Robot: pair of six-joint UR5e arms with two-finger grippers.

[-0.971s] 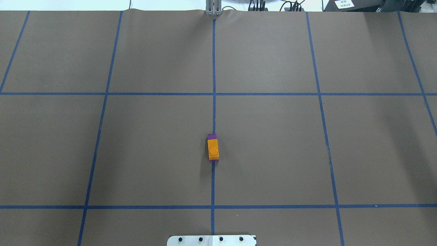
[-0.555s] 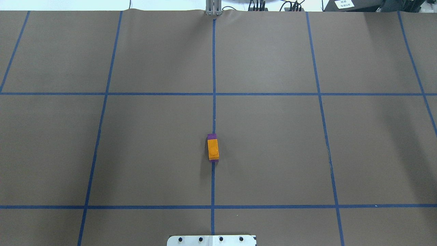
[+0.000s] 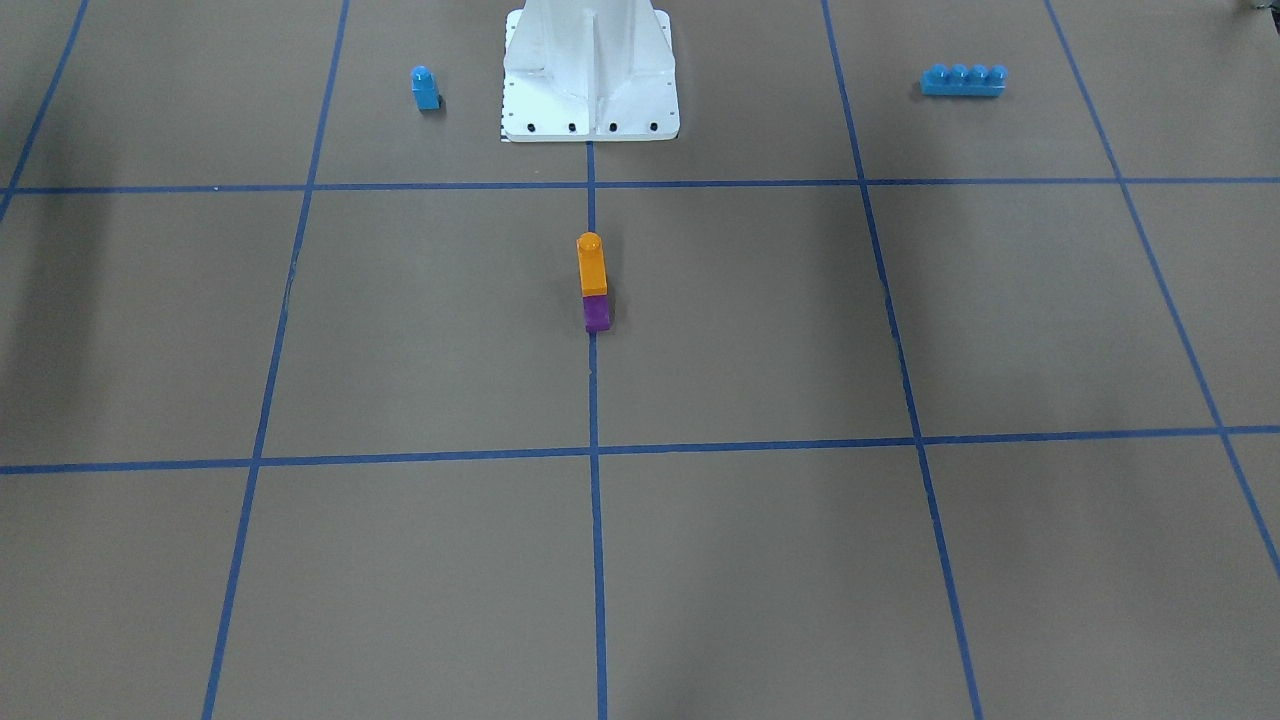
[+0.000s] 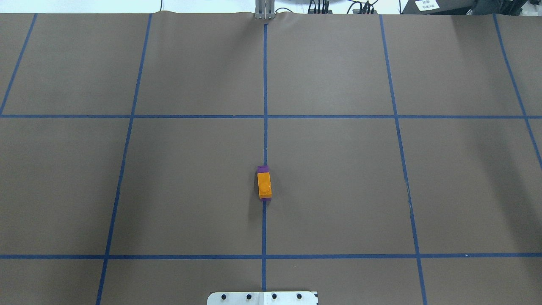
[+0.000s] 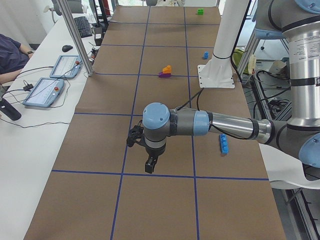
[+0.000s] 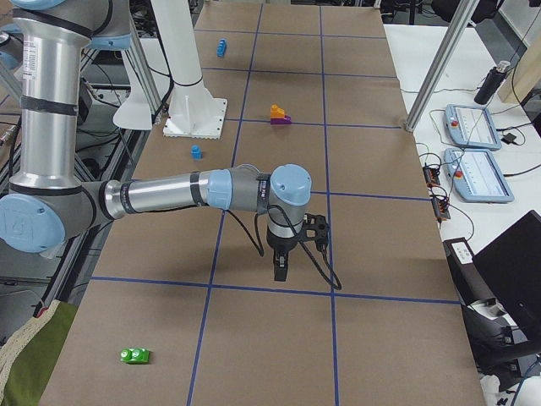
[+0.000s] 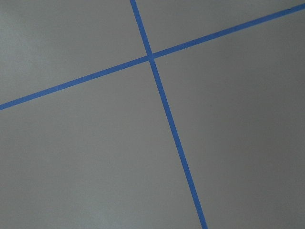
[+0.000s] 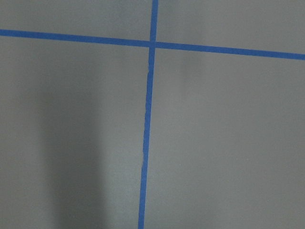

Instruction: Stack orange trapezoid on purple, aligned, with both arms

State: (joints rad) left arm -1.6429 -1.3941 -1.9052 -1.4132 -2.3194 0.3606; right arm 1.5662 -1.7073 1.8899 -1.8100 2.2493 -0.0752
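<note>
Left fingers [image 5: 149, 165], right fingers [image 6: 280, 269]: opening unclear, far from orange trapezoid [image 3: 592, 268] atop purple [image 3: 597, 314].

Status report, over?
Left gripper, right gripper: off the stack, open or shut unclear. Orange trapezoid sits on purple, free-standing. Nothing blocking it.

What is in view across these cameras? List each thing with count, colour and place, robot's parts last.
orange trapezoid: 1, orange, stacked on the purple brick, centre tape line.
purple brick: 1, dark purple, under the orange trapezoid.
small brick: 1, blue, beside the white base, robot's right.
long brick: 1, blue, robot's left side.
green brick: 1, green, table end, robot's right.
white base: 1, white, robot's table edge.
left gripper: 1, black, over bare table; state unclear.
right gripper: 1, black, over bare table; state unclear.
</note>
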